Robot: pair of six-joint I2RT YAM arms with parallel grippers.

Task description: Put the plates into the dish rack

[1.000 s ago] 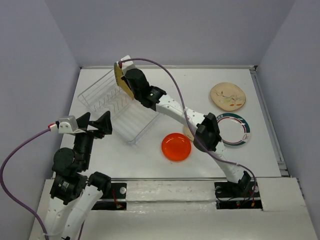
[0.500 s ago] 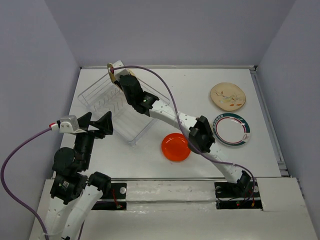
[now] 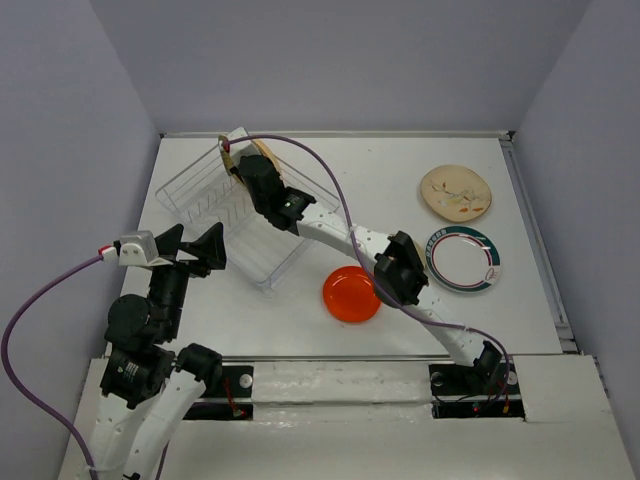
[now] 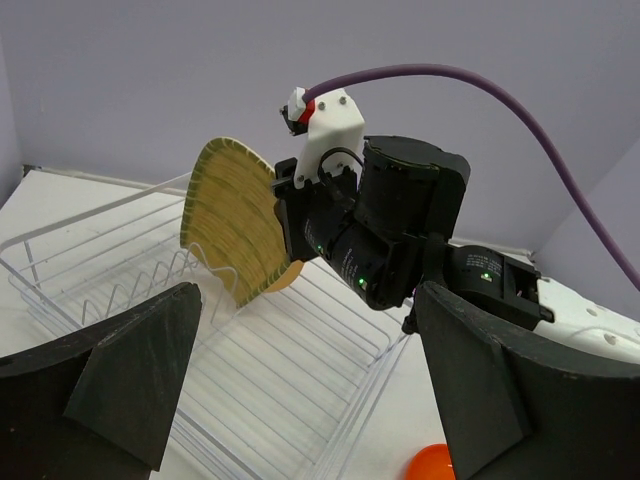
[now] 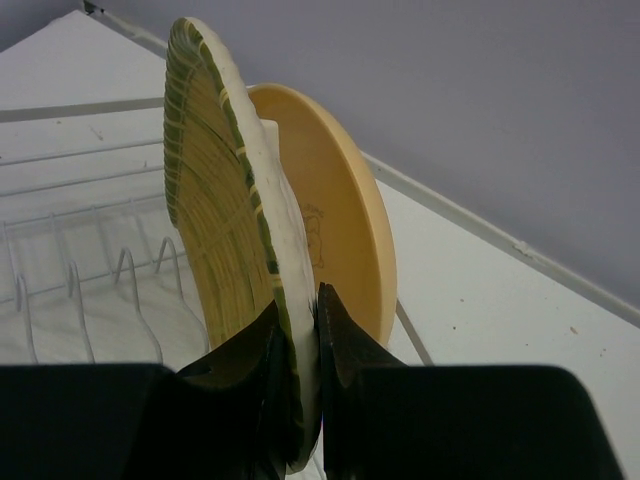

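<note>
Peach plate (image 5: 345, 225) half hidden behind ribbed plate (image 5: 215, 200), lower edges unseen

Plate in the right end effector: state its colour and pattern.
The plate is yellow-olive with fine ribbing and a green-streaked rim; the right wrist view shows it best.

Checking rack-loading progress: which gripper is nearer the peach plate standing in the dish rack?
Right. The right gripper, shut on the ribbed yellow-olive plate, holds it just in front of the peach plate. The left gripper hovers open off the dish rack's near side, apart.
</note>
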